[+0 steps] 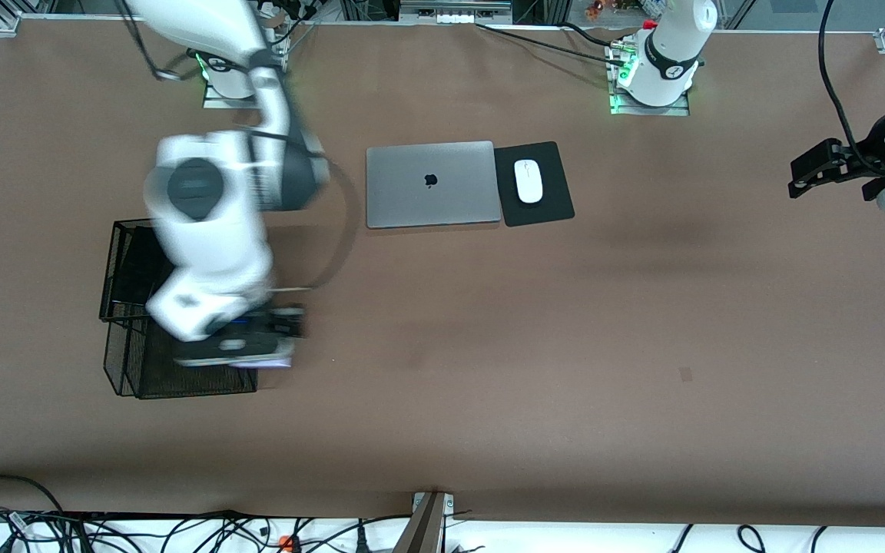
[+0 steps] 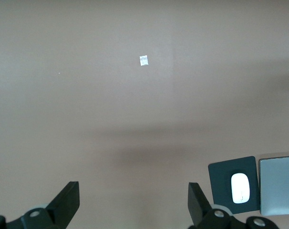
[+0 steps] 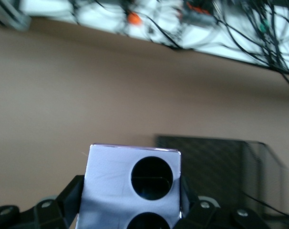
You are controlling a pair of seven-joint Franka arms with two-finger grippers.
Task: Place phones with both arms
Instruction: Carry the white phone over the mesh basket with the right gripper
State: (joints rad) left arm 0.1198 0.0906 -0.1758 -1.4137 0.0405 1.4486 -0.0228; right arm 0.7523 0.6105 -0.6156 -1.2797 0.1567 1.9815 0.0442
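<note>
Gripping the small squarish lilac-white phone with two black circles (image 3: 132,191), the right gripper (image 1: 262,346) hangs over the black wire-mesh basket (image 1: 135,369) at the right arm's end of the brown tabletop (image 1: 488,346). The right wrist view shows the phone clamped between the two dark fingers (image 3: 70,195), its pale face filling the gap between them, with the mesh basket just beside it. In the front view the phone shows only as a pale edge beneath the gripper, above the basket's corner.

Well apart, the left gripper (image 1: 796,180) waits over the left arm's end of the tabletop with its fingers (image 2: 66,202) spread wide and nothing between them.

A closed silver laptop (image 1: 431,184) lies flat on the tabletop between the two arm bases, and touching it, toward the left arm's end, sits a black mouse pad (image 1: 546,211) carrying a white computer mouse (image 1: 528,181).
</note>
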